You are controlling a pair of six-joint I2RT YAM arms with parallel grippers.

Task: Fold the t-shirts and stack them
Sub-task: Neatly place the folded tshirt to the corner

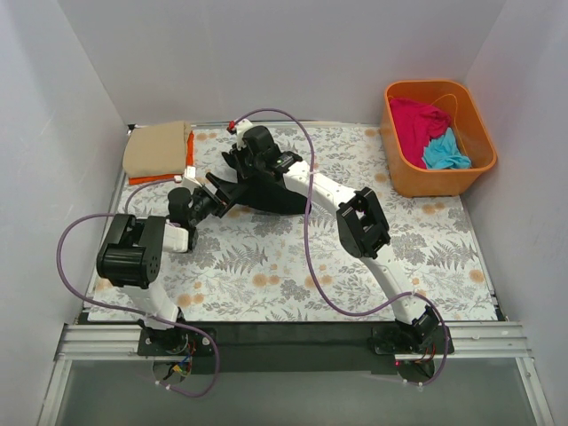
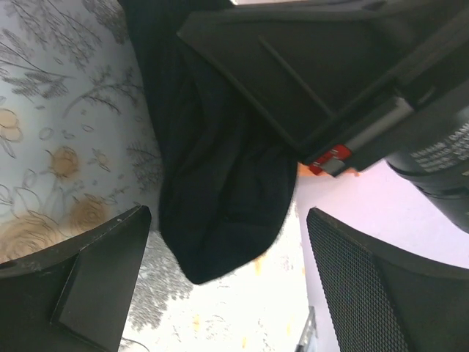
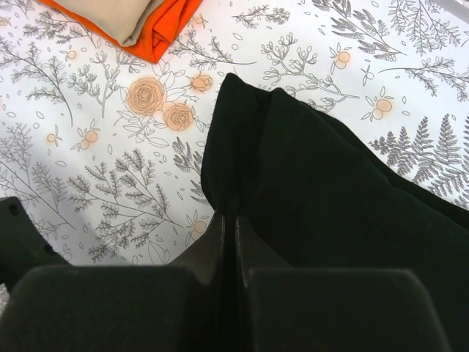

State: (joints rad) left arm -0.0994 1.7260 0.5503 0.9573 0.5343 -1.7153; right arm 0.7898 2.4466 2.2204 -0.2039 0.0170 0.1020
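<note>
Surface: the table is covered by a flat white sheet printed with grey ferns and pale orange flowers [image 1: 266,266]. It is enclosed on three sides by plain white walls [image 1: 311,53]. A bare metal rail [image 1: 284,342] runs along the near edge, where both arm bases are bolted. Thin purple cables [image 1: 306,213] loop over the arms.

Rear right: a rigid orange plastic tub [image 1: 435,185] with rounded corners is set on the sheet. A crumpled magenta-pink t-shirt [image 1: 417,120] and a crumpled turquoise t-shirt [image 1: 446,153] are heaped inside it, touching each other.

Rear left: a tan t-shirt [image 1: 157,148], folded to a soft rectangle, is laid on a folded orange t-shirt [image 1: 151,180]. Only the edge of the orange one is seen.

Centre rear: a matte black cloth t-shirt [image 3: 337,205] is bunched in thick folds, partly on the sheet. One edge is pinched by the right gripper [image 3: 229,220], whose fingers are pressed together on the cloth. A rounded black fold is seen just ahead of the left gripper [image 2: 226,220]. Its jaws are held wide apart and the cloth is not gripped. The two grippers are close together.
</note>
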